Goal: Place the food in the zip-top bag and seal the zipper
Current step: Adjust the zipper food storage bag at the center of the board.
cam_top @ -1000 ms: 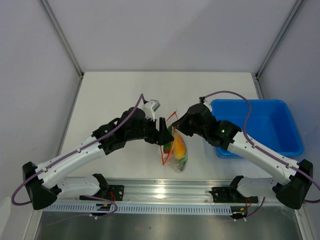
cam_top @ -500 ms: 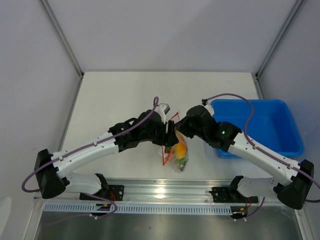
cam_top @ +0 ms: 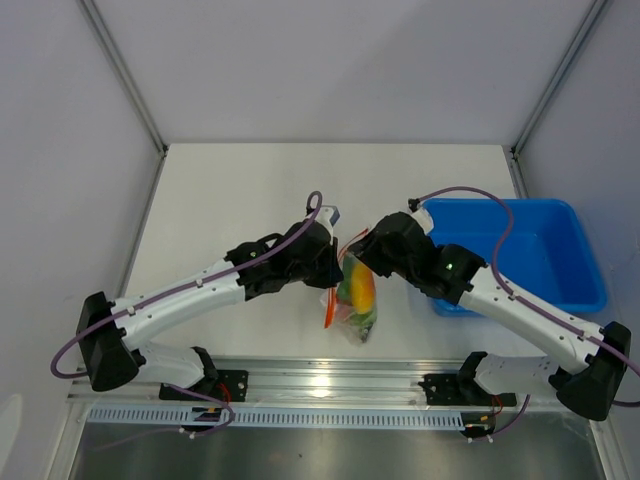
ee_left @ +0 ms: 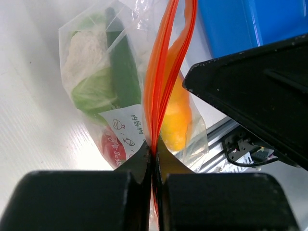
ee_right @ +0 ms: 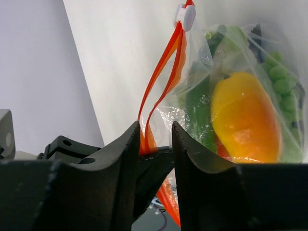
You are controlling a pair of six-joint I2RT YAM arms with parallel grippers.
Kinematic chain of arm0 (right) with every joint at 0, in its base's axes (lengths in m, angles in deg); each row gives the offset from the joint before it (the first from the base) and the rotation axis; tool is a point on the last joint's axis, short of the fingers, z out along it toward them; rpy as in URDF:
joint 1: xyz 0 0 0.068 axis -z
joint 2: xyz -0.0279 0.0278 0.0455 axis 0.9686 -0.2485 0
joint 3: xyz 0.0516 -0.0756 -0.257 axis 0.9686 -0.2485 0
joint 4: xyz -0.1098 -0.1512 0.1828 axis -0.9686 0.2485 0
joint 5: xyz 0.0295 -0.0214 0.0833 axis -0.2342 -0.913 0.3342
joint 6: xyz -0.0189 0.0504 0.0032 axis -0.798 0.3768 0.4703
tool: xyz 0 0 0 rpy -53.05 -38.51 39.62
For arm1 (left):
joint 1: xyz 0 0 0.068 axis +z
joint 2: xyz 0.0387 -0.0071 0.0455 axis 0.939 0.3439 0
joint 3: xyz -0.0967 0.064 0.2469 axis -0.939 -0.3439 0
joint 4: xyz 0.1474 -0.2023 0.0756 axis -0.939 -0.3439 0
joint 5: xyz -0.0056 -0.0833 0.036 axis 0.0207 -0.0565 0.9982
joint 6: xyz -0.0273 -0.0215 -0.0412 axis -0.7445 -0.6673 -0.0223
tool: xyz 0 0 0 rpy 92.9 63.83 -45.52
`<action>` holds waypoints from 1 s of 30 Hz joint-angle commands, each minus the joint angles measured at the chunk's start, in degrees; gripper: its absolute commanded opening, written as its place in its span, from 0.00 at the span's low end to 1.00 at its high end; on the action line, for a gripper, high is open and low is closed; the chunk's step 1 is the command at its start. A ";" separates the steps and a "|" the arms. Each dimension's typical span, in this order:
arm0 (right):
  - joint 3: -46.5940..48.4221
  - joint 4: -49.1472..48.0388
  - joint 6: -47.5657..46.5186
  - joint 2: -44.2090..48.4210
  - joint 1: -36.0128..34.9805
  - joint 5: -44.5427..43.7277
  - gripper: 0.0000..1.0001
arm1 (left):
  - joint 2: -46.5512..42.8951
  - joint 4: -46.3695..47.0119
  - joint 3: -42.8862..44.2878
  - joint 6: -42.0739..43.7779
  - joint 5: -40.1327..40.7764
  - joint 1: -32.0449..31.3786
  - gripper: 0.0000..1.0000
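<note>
The zip-top bag hangs between both grippers, just above the table. Inside it is the food: a yellow-orange fruit, green leafy pieces, small green round bits and a red piece. My left gripper is shut on the orange-red zipper, pinching both strips together. My right gripper is open, its fingers standing apart on either side of the zipper. A white slider sits at the zipper's far end. From above, the left gripper and right gripper nearly touch.
A blue tray stands at the right, under the right arm's forearm. The table's metal front rail runs just below the bag. Grey walls close in the back and both sides.
My left gripper has moved in to the bag and shut on the zipper. My right gripper, shut on the zipper before, has opened. The bag stays hanging.
</note>
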 commanded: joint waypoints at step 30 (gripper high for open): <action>-17.02 -13.58 -50.68 20.48 28.19 56.95 0.76 | -9.43 -1.26 1.13 15.74 -33.27 10.12 0.01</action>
